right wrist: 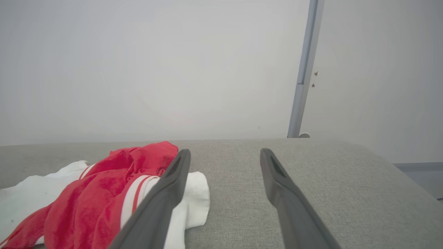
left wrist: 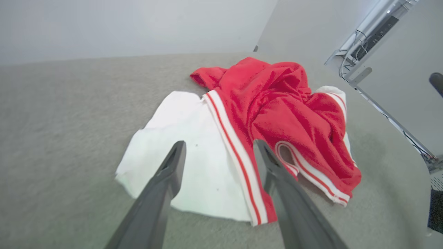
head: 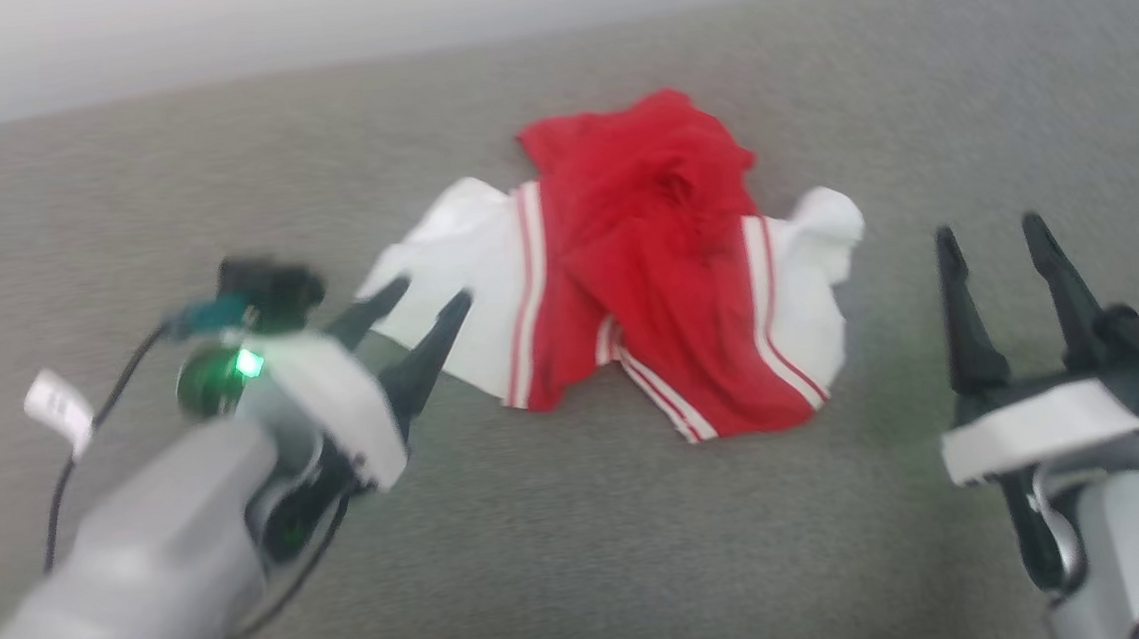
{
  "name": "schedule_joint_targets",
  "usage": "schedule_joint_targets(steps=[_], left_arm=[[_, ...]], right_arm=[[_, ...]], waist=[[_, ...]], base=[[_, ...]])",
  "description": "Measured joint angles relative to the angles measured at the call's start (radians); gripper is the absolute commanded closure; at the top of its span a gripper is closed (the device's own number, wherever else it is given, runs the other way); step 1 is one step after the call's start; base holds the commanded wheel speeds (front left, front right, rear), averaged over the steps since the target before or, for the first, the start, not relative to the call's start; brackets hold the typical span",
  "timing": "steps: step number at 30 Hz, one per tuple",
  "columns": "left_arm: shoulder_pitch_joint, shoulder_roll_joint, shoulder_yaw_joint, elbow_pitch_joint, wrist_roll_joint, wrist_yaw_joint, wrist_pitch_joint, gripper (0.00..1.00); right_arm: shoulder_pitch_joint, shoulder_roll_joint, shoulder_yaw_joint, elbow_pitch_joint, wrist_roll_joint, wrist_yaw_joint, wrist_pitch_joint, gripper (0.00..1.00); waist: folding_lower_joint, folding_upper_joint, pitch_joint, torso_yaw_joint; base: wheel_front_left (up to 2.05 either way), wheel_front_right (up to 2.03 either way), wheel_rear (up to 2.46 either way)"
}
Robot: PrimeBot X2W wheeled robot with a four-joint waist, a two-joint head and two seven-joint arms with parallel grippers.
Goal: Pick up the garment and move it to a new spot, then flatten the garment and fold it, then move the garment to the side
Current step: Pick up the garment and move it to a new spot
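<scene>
The garment point(head: 645, 254), red with white sleeves and red-and-white striped trim, lies crumpled on the grey cushioned surface point(head: 585, 539) at the middle of the head view. My left gripper point(head: 428, 304) hovers open over the garment's left white sleeve point(left wrist: 187, 145), nothing between its fingers. In the left wrist view the left gripper point(left wrist: 218, 147) straddles the sleeve and striped trim. My right gripper point(head: 989, 230) stands open to the right of the garment, apart from it. In the right wrist view the right gripper point(right wrist: 225, 155) points past the garment point(right wrist: 104, 186), whose other white sleeve point(right wrist: 195, 197) lies beside its left finger.
The grey surface extends on all sides of the garment, with its back edge against a pale wall point(right wrist: 138, 69). A metal post point(right wrist: 304, 69) rises behind the far right corner. Cables and a rail point(left wrist: 367, 34) show at the right of the left wrist view.
</scene>
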Motion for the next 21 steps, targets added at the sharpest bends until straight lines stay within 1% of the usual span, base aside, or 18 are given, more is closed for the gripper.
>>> schedule_joint_targets(steps=[3, 5, 7, 9, 14, 20, 21], left_arm=[[0.1, -0.004, 0.073, 0.035, -0.009, 0.0, -0.012, 0.0], [0.165, -0.012, 0.162, 0.053, 0.045, 0.012, -0.014, 0.0], [0.245, -0.033, 0.263, 0.059, 0.078, 0.013, -0.014, 0.0], [0.334, -0.054, 0.348, 0.057, 0.137, 0.013, -0.014, 0.0], [0.515, -0.065, 0.568, 0.012, 0.316, 0.032, -0.014, 0.0], [0.711, -0.106, 0.852, -0.127, 0.508, 0.043, -0.014, 0.0], [0.739, -0.114, 0.891, -0.157, 0.554, 0.044, -0.014, 0.0]], right_arm=[[0.037, -0.017, -0.031, 0.006, -0.002, 0.0, 0.0, 0.0], [0.066, -0.029, -0.058, 0.008, 0.002, 0.0, 0.0, 0.0], [0.093, -0.04, -0.079, 0.011, 0.004, 0.0, 0.0, 0.0], [0.118, -0.054, -0.095, 0.011, 0.008, 0.0, 0.0, 0.0], [0.169, -0.079, -0.118, 0.012, 0.015, 0.0, 0.0, 0.0], [0.207, -0.101, -0.122, 0.015, 0.018, 0.0, 0.0, 0.0], [0.213, -0.103, -0.122, 0.016, 0.019, 0.0, 0.0, 0.0]], waist=[[0.0, 0.0, -0.031, 0.042], [-0.0001, 0.0, -0.05, 0.072], [0.0, 0.0, -0.069, 0.102], [0.0, 0.0, -0.089, 0.13], [0.0, 0.0, -0.139, 0.184], [0.0, 0.0, -0.182, 0.212], [0.0, 0.0, -0.187, 0.213]], base=[[0.0, 0.0, 0.0], [0.0, 0.0, 0.0], [0.0, 0.0, 0.0], [0.0, 0.0, 0.0], [0.0, 0.0, 0.0], [0.0, 0.0, 0.0], [0.0, 0.0, 0.0]])
